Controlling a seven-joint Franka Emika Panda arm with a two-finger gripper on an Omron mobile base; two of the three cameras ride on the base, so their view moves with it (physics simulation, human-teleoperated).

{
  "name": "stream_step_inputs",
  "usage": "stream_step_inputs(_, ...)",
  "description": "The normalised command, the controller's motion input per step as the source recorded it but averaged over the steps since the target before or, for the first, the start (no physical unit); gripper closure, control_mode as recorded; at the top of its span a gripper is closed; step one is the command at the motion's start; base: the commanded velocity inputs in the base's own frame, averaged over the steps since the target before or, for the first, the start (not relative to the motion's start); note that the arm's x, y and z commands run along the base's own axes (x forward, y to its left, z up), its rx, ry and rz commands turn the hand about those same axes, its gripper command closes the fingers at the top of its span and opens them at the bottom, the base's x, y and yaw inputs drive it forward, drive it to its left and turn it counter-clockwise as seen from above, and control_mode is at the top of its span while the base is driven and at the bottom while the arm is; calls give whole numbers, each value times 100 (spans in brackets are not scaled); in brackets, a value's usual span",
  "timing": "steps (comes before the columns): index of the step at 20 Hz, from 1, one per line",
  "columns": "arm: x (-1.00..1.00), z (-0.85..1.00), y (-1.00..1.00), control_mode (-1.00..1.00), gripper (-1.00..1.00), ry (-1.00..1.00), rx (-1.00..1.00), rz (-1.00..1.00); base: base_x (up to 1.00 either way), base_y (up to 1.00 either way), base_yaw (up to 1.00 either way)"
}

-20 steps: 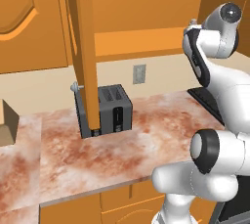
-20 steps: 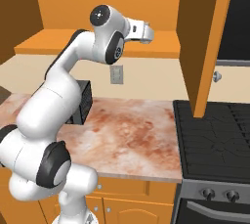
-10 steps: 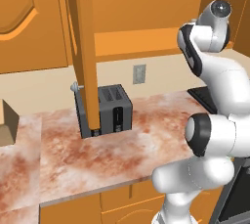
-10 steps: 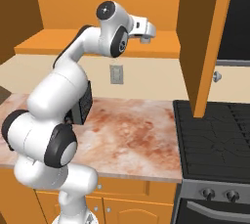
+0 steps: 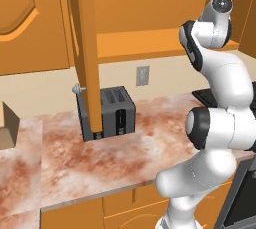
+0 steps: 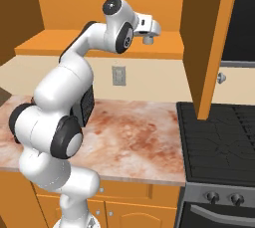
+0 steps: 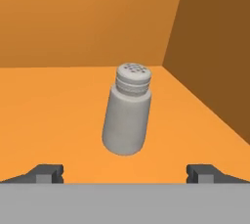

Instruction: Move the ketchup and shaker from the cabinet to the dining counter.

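Since the earlier frames we see the arm raised higher, bringing our pincer (image 7: 125,171) up to the cabinet (image 6: 99,48) shelf. The pincer gapes fully, gripping nothing. Inside the cabinet the shaker (image 7: 127,115) stands on the orange shelf, just ahead of the fingertips (image 7: 49,171), near the right wall.
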Motion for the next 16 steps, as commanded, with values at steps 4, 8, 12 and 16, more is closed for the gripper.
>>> stream_step_inputs(4,25,-23,-12,-100,-100,-7,0,0,0,0,0)
stream_step_inputs(8,29,-10,-11,-100,-100,-3,0,0,0,0,0)
stream_step_inputs(12,25,0,-10,-100,-100,0,0,0,0,0,0)
stream_step_inputs(16,25,0,-7,-100,-100,6,8,0,0,0,0)
